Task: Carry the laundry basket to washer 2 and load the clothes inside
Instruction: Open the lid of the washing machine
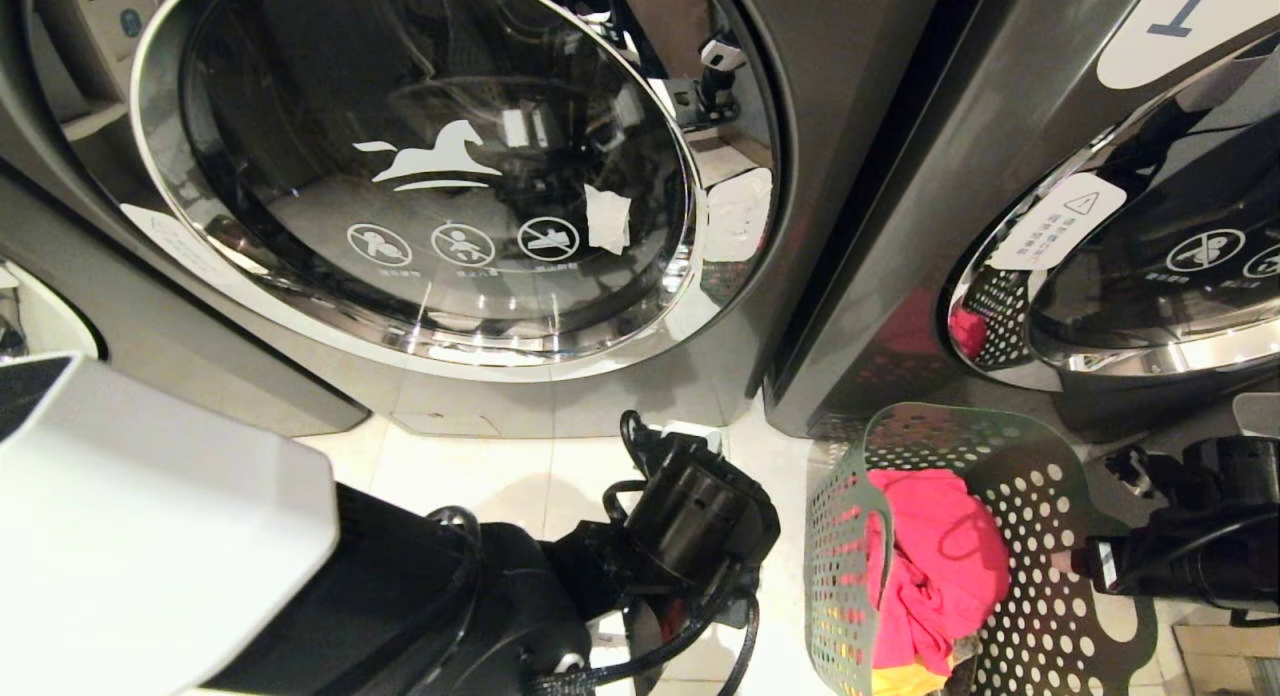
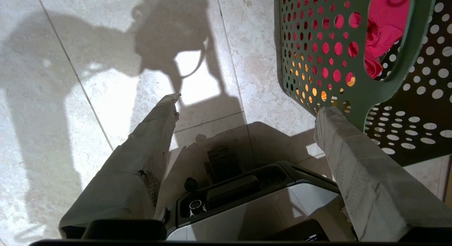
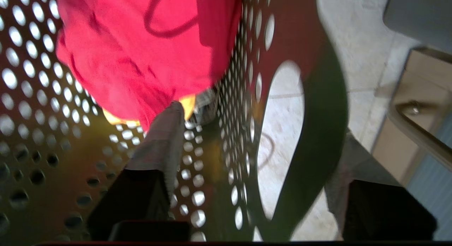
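A green perforated laundry basket (image 1: 1040,496) stands on the tiled floor before two front-loading washers. Pink clothes (image 1: 940,556) lie in it over something yellow. The left washer's round door (image 1: 430,176) is shut, and so is the right washer's door (image 1: 1150,276). Which of them is washer 2 I cannot tell. My right gripper (image 3: 257,140) is open astride the basket's handle rim (image 3: 317,133), one finger inside by the clothes (image 3: 141,55), the other outside. My left gripper (image 2: 249,104) hangs open above the floor beside the basket (image 2: 317,62), holding nothing.
My own base (image 2: 247,203) sits on the floor under the left gripper, and the white casing of my left arm fills the lower left of the head view. A pale cabinet or box (image 3: 416,133) stands close beyond the basket's right side. Bare tiles (image 1: 480,476) lie before the left washer.
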Robot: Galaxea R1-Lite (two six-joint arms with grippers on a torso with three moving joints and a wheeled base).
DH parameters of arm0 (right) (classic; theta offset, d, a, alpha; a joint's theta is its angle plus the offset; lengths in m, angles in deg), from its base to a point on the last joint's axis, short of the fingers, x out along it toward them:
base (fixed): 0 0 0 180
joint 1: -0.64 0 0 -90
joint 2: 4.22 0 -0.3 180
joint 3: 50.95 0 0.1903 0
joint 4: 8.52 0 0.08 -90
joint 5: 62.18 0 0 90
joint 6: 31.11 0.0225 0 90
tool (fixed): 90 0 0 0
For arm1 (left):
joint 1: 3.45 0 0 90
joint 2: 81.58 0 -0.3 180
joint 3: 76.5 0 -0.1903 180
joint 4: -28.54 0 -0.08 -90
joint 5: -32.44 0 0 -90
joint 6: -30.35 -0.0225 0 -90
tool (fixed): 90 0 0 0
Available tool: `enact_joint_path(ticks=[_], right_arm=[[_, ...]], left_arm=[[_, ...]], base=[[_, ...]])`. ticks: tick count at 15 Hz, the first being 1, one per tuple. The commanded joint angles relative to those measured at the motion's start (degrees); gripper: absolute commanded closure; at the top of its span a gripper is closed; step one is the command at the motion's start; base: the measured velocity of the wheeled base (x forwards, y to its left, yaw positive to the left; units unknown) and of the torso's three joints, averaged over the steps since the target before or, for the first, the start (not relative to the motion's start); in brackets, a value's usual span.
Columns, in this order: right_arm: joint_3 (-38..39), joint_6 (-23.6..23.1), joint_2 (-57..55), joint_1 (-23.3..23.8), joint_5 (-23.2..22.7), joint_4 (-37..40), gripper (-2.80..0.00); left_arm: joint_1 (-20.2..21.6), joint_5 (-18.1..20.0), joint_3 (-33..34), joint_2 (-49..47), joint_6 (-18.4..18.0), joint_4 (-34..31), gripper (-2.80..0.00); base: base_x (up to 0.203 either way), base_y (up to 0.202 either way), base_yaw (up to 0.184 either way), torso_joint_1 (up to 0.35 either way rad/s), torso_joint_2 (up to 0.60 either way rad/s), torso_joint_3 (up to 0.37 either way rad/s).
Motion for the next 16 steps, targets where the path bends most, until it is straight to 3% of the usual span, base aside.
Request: enact_joint_path(ticks=[1,5,6,7,8,12,16], right_arm=[[3.5,-0.7,5.8,0.1,0.5,0.0,-2.8],[10.4,-1.3,21.1,0.2,1.3,0.7,-2.8],[11.6,-1.3,25.2,0.1,1.3,1.3,-0.77],[12.4,-1.3,29.1,0.0,1.3,2.8,0.0],[13.1,-1.3,31.6,-0.2,1.1,4.4,0.0],[14.4,-1.0,45.2,-6.0,-1.9,11.5,0.0],[19.7,-0.1,53.7,-13.9,-6.1,15.5,0.0]], left_arm=[[0.7,-0.2,3.3,5.8,0.1,0.1,-2.8],[5.5,0.8,11.3,18.7,0.1,0.5,-2.8],[7.8,1.1,13.5,22.9,0.0,0.5,-2.8],[11.1,1.4,16.1,27.2,-0.3,0.5,-2.8],[14.2,1.6,18.9,30.1,-0.7,0.6,0.0],[28.9,1.5,28.5,39.5,-1.7,0.6,0.0],[49.1,1.6,39.6,50.1,-3.4,1.9,0.0]], base=[[0.0,0.0,0.0,0.0,0.0,0.0],[0.0,0.0,0.0,0.0,0.0,0.0],[0.0,0.0,0.0,0.0,0.0,0.0],[0.0,0.0,0.0,0.0,0.0,0.0],[0.0,0.0,0.0,0.0,0.0,0.0],[0.0,0.0,0.0,0.0,0.0,0.0],[0.0,0.0,0.0,0.0,0.0,0.0]])
